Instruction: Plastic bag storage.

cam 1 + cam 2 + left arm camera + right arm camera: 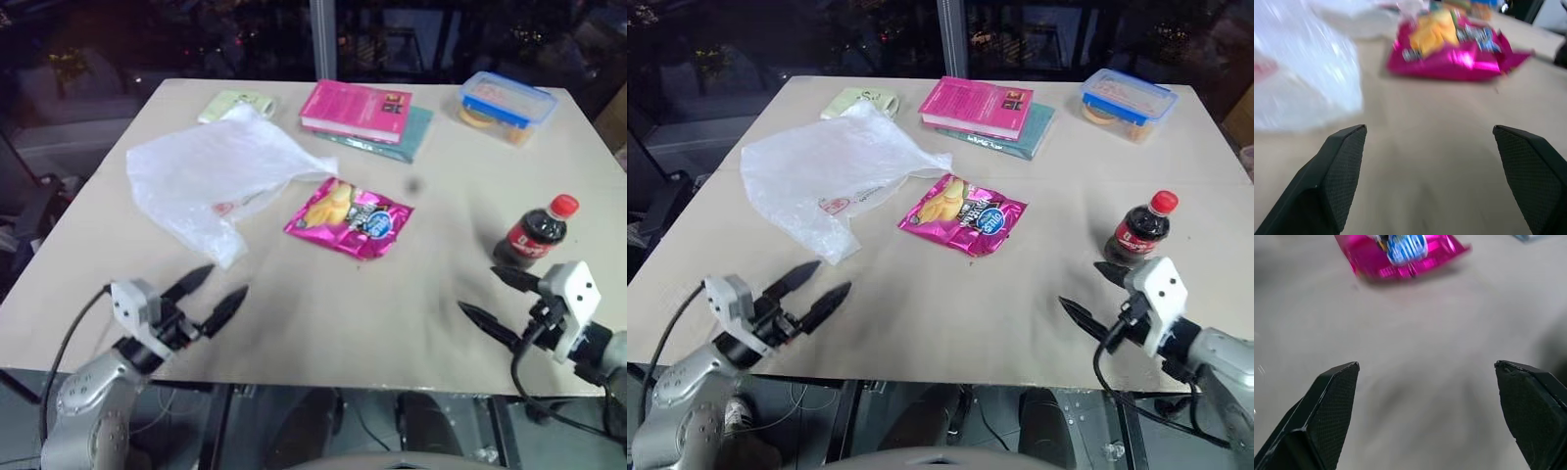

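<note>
Both my pincers, left gripper [218, 292] and right gripper [486, 298], gape wide and empty; the crinkly translucent white plastic bag [211, 176] lies at eleven o'clock.

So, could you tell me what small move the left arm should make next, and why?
Probably ease the left gripper forward toward the near edge of the plastic bag. Its fingers stand open and empty, short of the bag, which lies spread flat on the table, untouched.
</note>
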{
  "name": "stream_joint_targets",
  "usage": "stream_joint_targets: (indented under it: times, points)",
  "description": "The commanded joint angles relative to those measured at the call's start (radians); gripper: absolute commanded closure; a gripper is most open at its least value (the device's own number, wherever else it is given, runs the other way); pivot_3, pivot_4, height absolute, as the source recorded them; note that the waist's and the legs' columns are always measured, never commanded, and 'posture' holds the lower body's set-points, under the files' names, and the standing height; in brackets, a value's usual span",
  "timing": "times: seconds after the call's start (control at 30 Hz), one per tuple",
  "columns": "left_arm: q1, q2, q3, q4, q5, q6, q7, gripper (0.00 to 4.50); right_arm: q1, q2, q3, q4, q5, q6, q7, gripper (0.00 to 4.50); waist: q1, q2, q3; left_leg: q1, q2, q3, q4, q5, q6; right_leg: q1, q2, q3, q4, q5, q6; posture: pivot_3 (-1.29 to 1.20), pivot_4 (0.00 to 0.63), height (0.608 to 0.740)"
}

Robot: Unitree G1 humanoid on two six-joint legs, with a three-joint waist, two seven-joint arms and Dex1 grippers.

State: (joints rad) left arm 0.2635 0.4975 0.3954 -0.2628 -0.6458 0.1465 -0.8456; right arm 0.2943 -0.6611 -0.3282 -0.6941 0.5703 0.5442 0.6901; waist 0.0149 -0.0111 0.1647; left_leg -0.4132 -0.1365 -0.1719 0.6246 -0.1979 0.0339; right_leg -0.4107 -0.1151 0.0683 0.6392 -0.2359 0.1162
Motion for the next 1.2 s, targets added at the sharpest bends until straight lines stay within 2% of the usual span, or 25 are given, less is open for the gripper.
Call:
stream_joint_targets:
  times: [0.03,0.13,0.27,0.33,0.43,0.53,0.7,0.93,1.03,1.1,1.2]
  points:
    - [-0.126,0.034,0.044,-0.102,-0.089,0.112,0.147,0.15,-0.084,-0.004,0.056,-0.057,0.012,0.044,-0.058,0.00,0.001,-0.001,0.000,0.000,0.000,0.000,0.000,0.000,0.000,0.000,0.000,0.000,0.000,0.001,-0.001,0.00,0.150,0.740]
    - [-0.242,0.078,0.041,-0.152,-0.082,0.200,0.263,0.15,-0.160,-0.006,0.093,-0.065,0.020,0.087,-0.094,0.00,0.002,-0.001,0.000,-0.001,0.000,-0.001,0.002,0.000,0.000,0.000,0.001,-0.002,0.001,0.004,0.002,0.00,0.150,0.740]
    - [-0.331,0.215,-0.010,-0.174,0.064,0.279,0.325,0.15,-0.254,-0.020,0.116,-0.078,0.108,0.162,-0.087,0.00,-0.004,-0.001,0.000,-0.001,0.000,0.000,0.001,0.000,0.000,-0.001,0.001,0.000,0.000,0.004,0.001,0.00,0.150,0.740]
    - [-0.413,0.307,-0.099,-0.181,0.180,0.334,0.358,0.15,-0.300,-0.022,0.132,-0.081,0.140,0.181,-0.081,0.00,-0.002,-0.001,0.001,-0.001,0.000,0.000,0.000,0.001,0.001,-0.001,0.003,0.000,0.000,0.004,0.001,0.00,0.150,0.740]
    - [-0.581,0.438,-0.331,-0.108,0.482,0.355,0.407,0.15,-0.393,-0.005,0.193,-0.066,0.128,0.175,-0.094,0.00,0.002,-0.003,0.001,0.000,0.001,-0.001,0.001,0.000,0.000,-0.001,0.004,-0.001,0.000,0.005,0.000,0.00,0.150,0.740]
    - [-0.711,0.437,-0.481,0.006,0.610,0.394,0.404,0.15,-0.460,0.027,0.250,-0.046,0.109,0.171,-0.119,0.00,-0.001,-0.002,0.001,0.000,0.001,0.000,0.002,0.000,-0.001,-0.001,0.004,0.000,0.000,0.005,0.000,0.00,0.150,0.740]
    - [-0.875,0.390,-0.644,0.196,0.772,0.369,0.357,0.15,-0.521,0.072,0.335,-0.016,0.058,0.156,-0.150,0.00,-0.005,-0.004,0.002,-0.002,0.002,-0.001,0.000,0.001,0.000,-0.004,0.006,0.000,0.001,0.007,-0.002,0.00,0.150,0.740]
    - [-0.955,0.370,-0.706,0.358,0.909,0.289,0.331,0.15,-0.522,0.103,0.373,-0.016,0.025,0.166,-0.182,0.00,-0.007,-0.004,0.002,-0.003,0.003,-0.001,0.000,0.001,-0.001,-0.005,0.007,0.000,0.001,0.007,-0.003,0.00,0.150,0.740]
    - [-0.954,0.366,-0.695,0.387,0.935,0.281,0.321,0.94,-0.492,0.104,0.373,-0.026,0.016,0.168,-0.191,0.00,-0.006,-0.004,0.002,-0.003,0.003,-0.002,0.000,0.001,0.000,-0.005,0.007,0.000,0.002,0.007,-0.003,0.00,0.150,0.740]
    - [-0.948,0.362,-0.684,0.396,0.942,0.265,0.321,1.65,-0.486,0.108,0.375,-0.030,0.014,0.165,-0.196,0.00,-0.006,-0.004,0.002,-0.003,0.003,-0.002,0.000,0.001,0.000,-0.005,0.007,0.000,0.002,0.007,-0.003,0.00,0.150,0.740]
    - [-0.949,0.348,-0.654,0.416,0.940,0.245,0.343,3.03,-0.481,0.112,0.385,-0.034,0.001,0.144,-0.193,0.00,-0.006,-0.004,0.002,-0.003,0.003,-0.002,0.000,0.001,0.000,-0.005,0.007,0.000,0.002,0.007,-0.003,0.00,0.150,0.740]
